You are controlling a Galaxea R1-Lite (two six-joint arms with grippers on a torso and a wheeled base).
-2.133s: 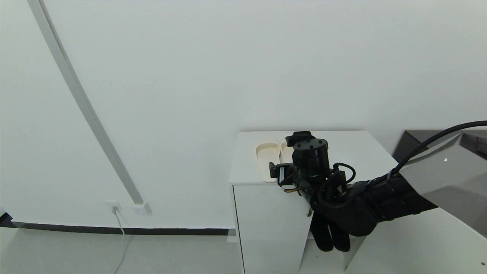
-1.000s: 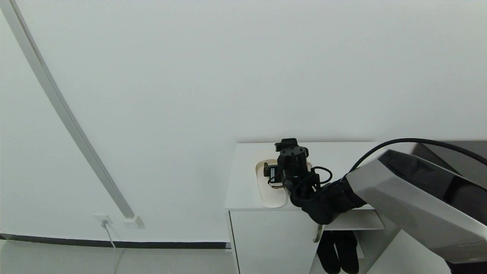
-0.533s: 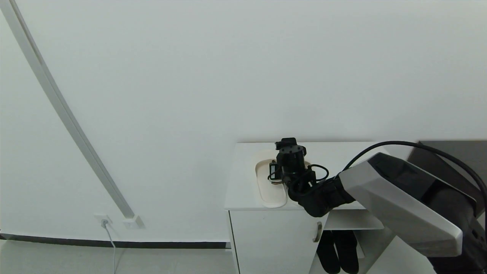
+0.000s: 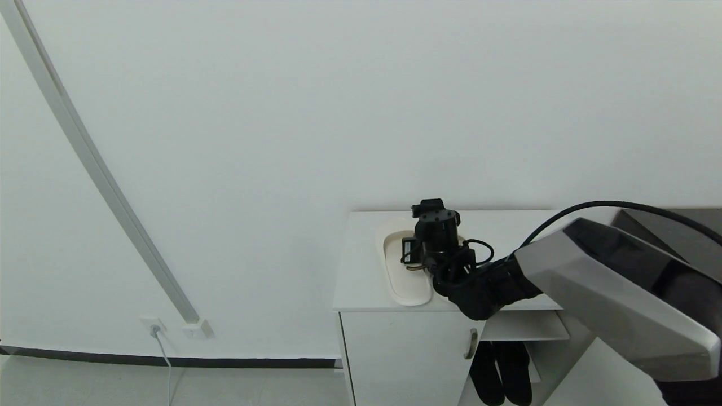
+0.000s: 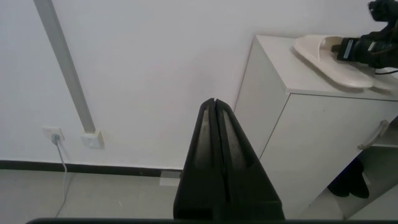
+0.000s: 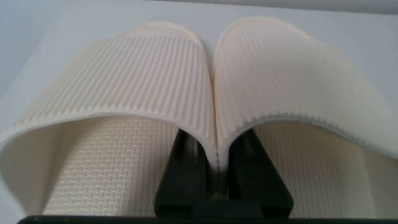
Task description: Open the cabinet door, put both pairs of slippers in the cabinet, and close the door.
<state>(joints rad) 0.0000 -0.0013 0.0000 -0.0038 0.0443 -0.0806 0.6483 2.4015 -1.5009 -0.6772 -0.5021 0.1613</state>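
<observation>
My right gripper pinching the touching inner edges of the cream slippers lying side by side on top of the cabinet, my left gripper clenching on nothing, held up in front of the cabinet, black slippers sitting inside its open right half

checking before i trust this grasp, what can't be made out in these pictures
Head view: the right arm hides the right gripper's fingertips and most of one of the cream slippers.
Right wrist view: the straps cover its fingertips; the slippers' heels are cut off at the edge.
Head view: the bottom edge cuts off the black slippers; the same arm hides part of the cabinet and its open side.
</observation>
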